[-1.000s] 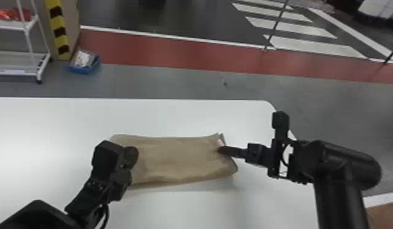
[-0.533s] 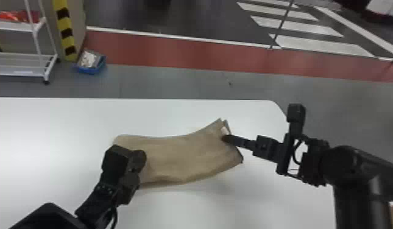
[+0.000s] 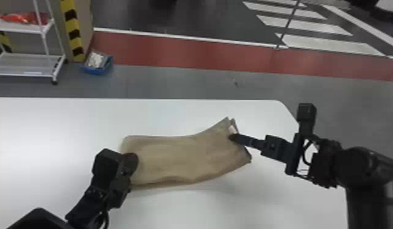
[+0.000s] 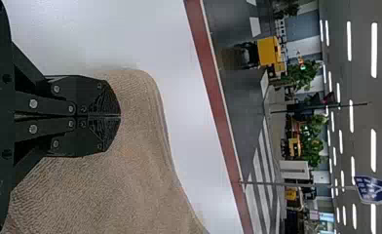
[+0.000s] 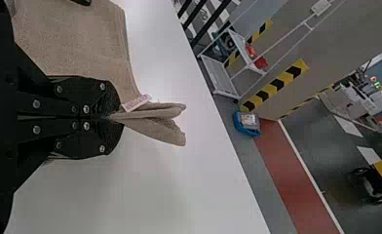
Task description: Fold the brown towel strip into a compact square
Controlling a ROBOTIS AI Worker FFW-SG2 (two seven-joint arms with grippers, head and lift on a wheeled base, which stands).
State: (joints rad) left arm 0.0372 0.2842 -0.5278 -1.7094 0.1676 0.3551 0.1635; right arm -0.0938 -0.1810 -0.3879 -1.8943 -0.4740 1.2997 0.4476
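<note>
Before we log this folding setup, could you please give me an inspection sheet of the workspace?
Surface: white table, far right corner rounded.
Job's things: brown towel strip, a long shape, not yet a compact square; its right end looks raised, with a small label.
Clutter: blue tray with things in it, on the floor beyond the table.
Grippers: left gripper, fingers together over the strip's left end; right gripper, fingers pinching the right end.
Cables: black cable looped at the right wrist.
Surroundings: white shelf rack, red floor band.
</note>
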